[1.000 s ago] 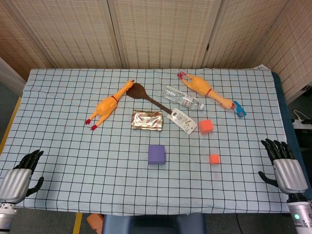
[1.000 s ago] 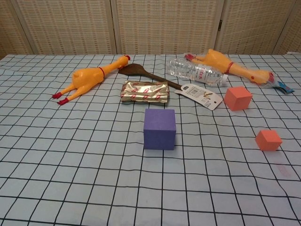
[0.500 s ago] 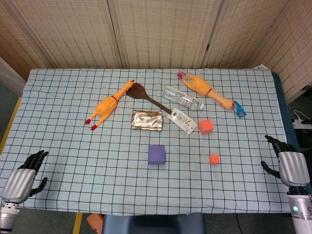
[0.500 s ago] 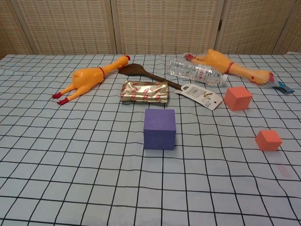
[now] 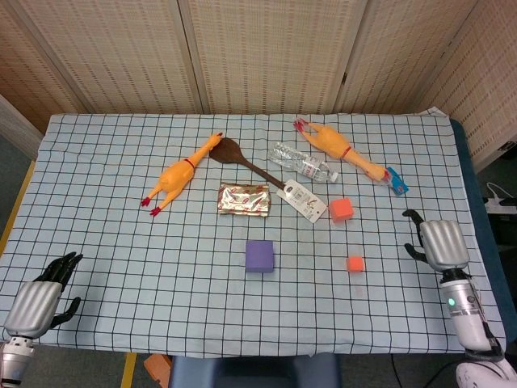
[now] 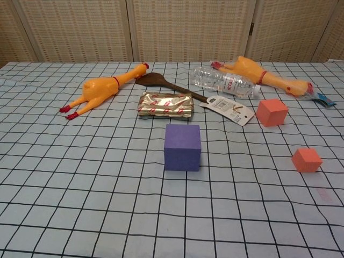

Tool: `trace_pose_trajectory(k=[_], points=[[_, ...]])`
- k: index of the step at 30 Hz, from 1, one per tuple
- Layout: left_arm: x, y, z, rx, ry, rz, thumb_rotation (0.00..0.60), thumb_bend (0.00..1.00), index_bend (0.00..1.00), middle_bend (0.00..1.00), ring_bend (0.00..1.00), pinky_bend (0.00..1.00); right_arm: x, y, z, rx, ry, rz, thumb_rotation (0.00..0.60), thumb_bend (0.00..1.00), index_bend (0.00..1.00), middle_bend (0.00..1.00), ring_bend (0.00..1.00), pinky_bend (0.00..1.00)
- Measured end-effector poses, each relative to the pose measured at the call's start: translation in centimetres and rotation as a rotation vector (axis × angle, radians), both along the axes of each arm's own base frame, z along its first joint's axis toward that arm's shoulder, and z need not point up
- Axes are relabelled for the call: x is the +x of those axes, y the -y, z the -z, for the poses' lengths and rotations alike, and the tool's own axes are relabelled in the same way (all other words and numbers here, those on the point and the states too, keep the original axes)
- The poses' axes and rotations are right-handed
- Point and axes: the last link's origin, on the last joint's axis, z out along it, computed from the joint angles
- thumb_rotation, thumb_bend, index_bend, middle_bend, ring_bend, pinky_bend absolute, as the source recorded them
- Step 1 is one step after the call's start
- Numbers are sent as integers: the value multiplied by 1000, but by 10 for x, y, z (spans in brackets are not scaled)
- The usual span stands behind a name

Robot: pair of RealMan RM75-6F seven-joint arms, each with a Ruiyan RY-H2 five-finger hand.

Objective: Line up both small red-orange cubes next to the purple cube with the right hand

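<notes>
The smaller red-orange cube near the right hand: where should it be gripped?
Across two opposite side faces, from above. The smaller red-orange cube sits flat with bare cloth around it; the right hand, holding nothing, lies just to its right.

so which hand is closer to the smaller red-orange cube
Right. The right hand is just off to the right side of the smaller red-orange cube, not touching it; the left hand is far across the table at the front left corner.

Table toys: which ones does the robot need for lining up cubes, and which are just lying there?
For the job: purple cube, bigger red-orange cube, smaller red-orange cube, right hand.

Just lying about: two rubber chickens, water bottle, wooden spoon, foil packet.
</notes>
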Motion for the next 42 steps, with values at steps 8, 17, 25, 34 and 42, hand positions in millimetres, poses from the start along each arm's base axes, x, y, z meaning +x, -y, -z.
trace_pose_trajectory(k=[8, 17, 25, 34, 42], points=[[0, 0, 3, -21, -7, -2, 600, 420, 2, 44, 85, 427, 21, 47, 39, 87, -6, 2, 600, 129, 317, 823, 847, 828], [0, 0, 2, -29, 2, -11, 600, 419, 2, 48, 87, 427, 36, 71, 67, 122, 24, 12, 600, 129, 337, 824, 848, 828], [1, 1, 1, -13, -18, 0, 600, 419, 23, 48, 87, 428, 47, 91, 86, 125, 31, 7, 600, 129, 355, 824, 848, 828], [3, 4, 2, -12, -19, 15, 600, 418, 25, 53, 87, 428, 46, 105, 103, 147, 45, 50, 600, 129, 335, 824, 848, 828], [4, 5, 4, -21, -24, 18, 600, 418, 24, 60, 87, 428, 44, 113, 114, 160, 40, 65, 600, 128, 317, 824, 848, 828]])
